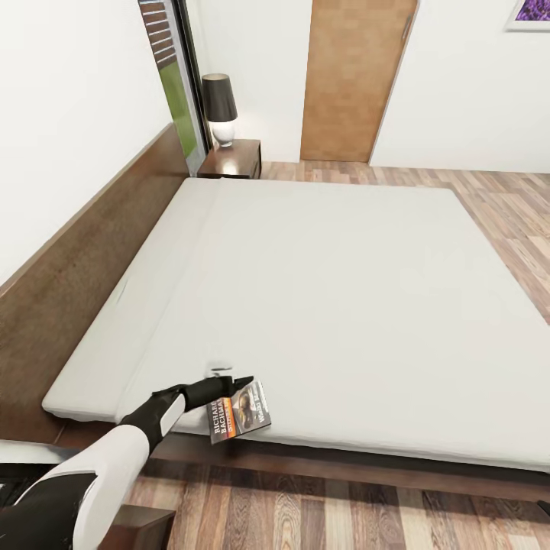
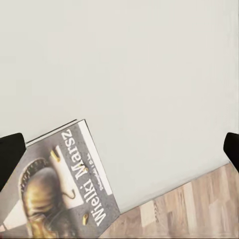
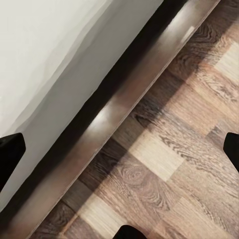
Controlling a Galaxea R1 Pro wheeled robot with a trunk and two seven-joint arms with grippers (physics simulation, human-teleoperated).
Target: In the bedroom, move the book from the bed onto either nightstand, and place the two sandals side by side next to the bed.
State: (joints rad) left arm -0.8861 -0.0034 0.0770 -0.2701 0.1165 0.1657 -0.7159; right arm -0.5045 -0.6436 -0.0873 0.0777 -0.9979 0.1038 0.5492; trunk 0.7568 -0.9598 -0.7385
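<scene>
The book (image 1: 241,412) lies cover up on the pale mattress of the bed (image 1: 328,290), right at its near edge. In the left wrist view the book (image 2: 59,189) shows its grey picture and white lettering. My left gripper (image 1: 231,380) hovers just above the book's upper corner. In its wrist view the left gripper (image 2: 121,149) is open, with one fingertip (image 2: 10,152) beside the book. My right gripper (image 3: 121,152) is open over the bed's dark frame (image 3: 124,104) and the plank floor. A nightstand (image 1: 233,159) stands at the far side of the headboard. The sandals are out of view.
A black-shaded lamp (image 1: 220,107) stands on the far nightstand. Behind it are a dark-framed window (image 1: 172,69) and a wooden door (image 1: 351,76). The corner of another dark cabinet (image 1: 145,527) shows beside my left arm. Wood floor (image 1: 344,512) runs along the bed's near side.
</scene>
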